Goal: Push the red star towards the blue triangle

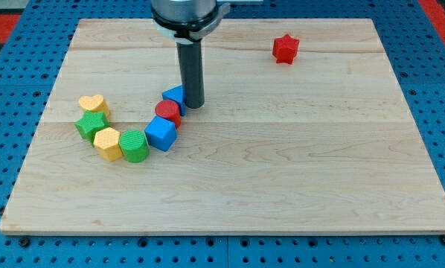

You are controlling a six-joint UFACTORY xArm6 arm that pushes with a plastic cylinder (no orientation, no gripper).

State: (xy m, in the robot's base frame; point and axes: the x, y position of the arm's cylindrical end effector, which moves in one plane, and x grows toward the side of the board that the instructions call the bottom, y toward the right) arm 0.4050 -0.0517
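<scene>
Near the view's top right, the red star looks light, rigid; its right face should be pushed. No fingers exist; tip touches the blue triangle.

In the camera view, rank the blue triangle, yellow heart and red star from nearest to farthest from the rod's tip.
From my tip:
1. Blue triangle, right beside it on the view's left.
2. Yellow heart, farther toward the view's left.
3. Red star, alone toward the view's upper right, roughly as far as the heart; a close call.

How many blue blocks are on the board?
2. The blue triangle sits at the view's left of my tip, partly hidden by it. The blue cube lies lower in the curved row, below the red cylinder.
</scene>
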